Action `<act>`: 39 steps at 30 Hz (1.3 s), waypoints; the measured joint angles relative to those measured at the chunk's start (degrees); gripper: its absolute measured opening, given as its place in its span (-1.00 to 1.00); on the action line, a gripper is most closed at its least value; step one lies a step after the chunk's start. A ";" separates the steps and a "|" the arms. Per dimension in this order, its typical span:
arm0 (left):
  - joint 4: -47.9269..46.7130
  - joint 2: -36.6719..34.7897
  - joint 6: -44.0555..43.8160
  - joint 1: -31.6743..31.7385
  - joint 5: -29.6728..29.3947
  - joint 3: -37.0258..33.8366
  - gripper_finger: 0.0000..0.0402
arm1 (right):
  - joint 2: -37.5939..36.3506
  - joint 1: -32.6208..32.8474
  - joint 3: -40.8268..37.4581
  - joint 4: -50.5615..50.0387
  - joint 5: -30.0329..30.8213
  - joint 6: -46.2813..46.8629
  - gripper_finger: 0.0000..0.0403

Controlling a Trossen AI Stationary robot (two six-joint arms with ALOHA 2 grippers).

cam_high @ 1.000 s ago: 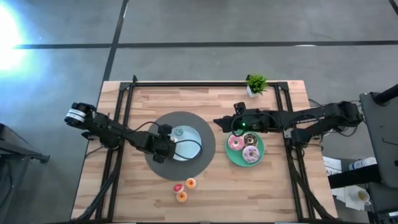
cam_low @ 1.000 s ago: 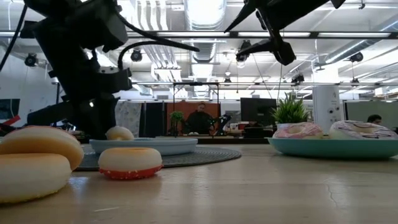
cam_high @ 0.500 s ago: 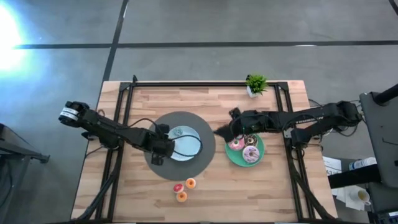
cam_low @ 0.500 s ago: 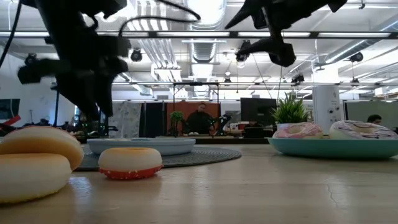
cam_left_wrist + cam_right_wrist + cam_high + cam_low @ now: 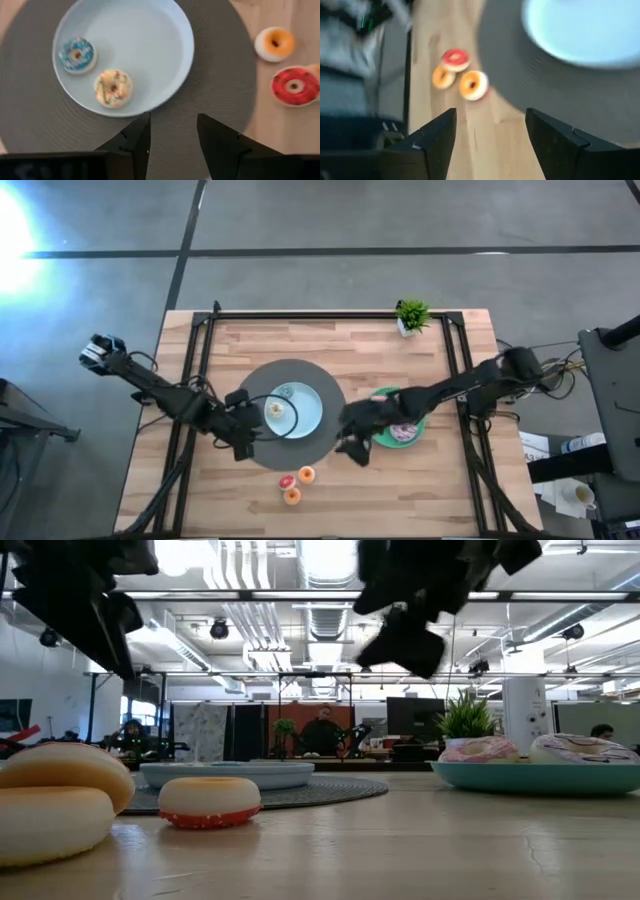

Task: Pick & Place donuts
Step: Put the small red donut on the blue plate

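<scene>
Hovering with fingers spread wide and nothing held, our right end effector [image 5: 352,448] sits between the grey mat [image 5: 262,450] and the green plate [image 5: 378,435], facing three mini donuts [image 5: 459,74] on the table [image 5: 400,490] in front of the mat. Our left end effector [image 5: 244,442], only partly open and empty, hangs over the mat's near-left edge. On the mat, the light-blue plate [image 5: 165,65] carries two minis: blue [image 5: 76,54] and yellow sprinkled [image 5: 114,88]. We judge placing partly done; three minis remain loose. Larger donuts [image 5: 530,749] sit on the green plate; we cannot count them.
</scene>
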 joint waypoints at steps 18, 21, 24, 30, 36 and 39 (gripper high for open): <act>-3.26 -1.73 -15.35 -11.96 -0.23 0.00 -0.33 | 33.80 7.17 40.82 -15.27 2.95 -33.03 -0.03; -6.16 -3.04 -16.52 -14.86 -2.13 0.00 -0.33 | 37.78 7.16 47.60 -20.86 6.77 -32.96 -0.03; -8.06 -4.53 -17.94 -17.35 -5.07 0.00 -0.33 | 40.57 7.36 52.94 -24.39 11.95 -34.52 -0.03; -9.15 -6.94 -18.23 -19.85 -8.04 -0.02 -0.33 | 44.14 8.48 60.78 -29.68 13.69 -38.79 -0.03; -10.17 -8.92 -18.12 -19.90 -9.72 -1.24 -0.33 | 44.22 9.47 61.43 -29.82 14.14 -40.79 -0.03; -10.25 -9.32 -18.12 -19.89 -10.21 -1.77 -0.33 | 44.65 9.67 60.58 -29.85 13.40 -40.83 -0.03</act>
